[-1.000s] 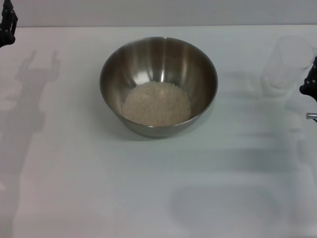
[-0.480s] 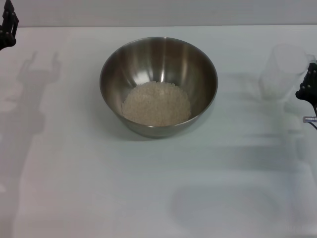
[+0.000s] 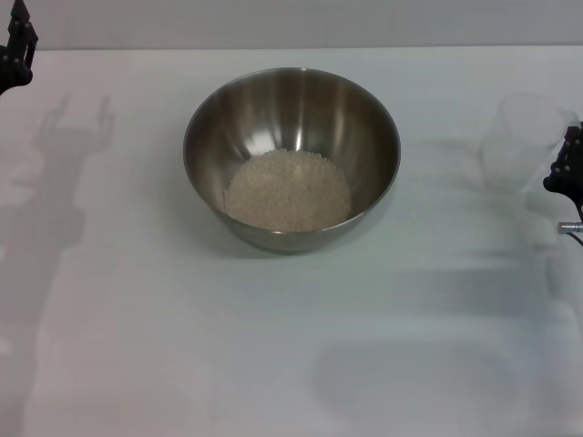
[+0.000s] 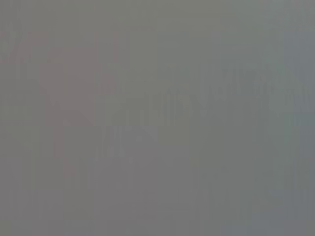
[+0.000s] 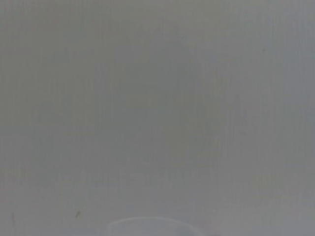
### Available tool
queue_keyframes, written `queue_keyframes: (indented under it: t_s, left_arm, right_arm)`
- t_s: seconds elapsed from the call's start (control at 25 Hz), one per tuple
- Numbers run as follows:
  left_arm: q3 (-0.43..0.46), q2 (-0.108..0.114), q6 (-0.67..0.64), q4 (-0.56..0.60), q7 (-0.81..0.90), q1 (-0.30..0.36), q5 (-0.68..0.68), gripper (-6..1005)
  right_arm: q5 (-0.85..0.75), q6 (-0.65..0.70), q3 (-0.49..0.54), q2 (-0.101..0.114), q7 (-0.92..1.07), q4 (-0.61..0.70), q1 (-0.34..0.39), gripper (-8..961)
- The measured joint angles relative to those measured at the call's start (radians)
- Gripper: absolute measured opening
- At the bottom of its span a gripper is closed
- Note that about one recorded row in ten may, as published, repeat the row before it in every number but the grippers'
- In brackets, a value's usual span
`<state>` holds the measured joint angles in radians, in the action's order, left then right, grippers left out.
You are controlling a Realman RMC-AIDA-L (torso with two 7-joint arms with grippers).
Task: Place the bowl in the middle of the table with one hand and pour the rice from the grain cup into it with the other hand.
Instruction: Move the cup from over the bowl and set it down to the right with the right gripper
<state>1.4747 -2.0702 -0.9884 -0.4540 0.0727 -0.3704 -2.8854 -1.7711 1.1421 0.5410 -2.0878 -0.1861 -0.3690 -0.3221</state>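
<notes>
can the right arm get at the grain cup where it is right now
Yes, it already has it. The grain cup is held in the right pincer; the bowl sits well clear.

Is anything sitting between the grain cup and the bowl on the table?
Nothing visible does. Only bare table separates the grain cup, in the right tool, from the bowl holding the rice.
</notes>
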Motion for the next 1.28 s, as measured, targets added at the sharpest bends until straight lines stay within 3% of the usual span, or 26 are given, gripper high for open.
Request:
queue_keyframes:
  t_s: [1.28]
  left_arm:
    - [0.008, 0.004, -0.004, 0.0, -0.008, -0.014, 0.0, 557]
  right_arm:
    - [-0.003, -0.072, -0.001, 0.003, 0.001, 0.029, -0.019, 5]
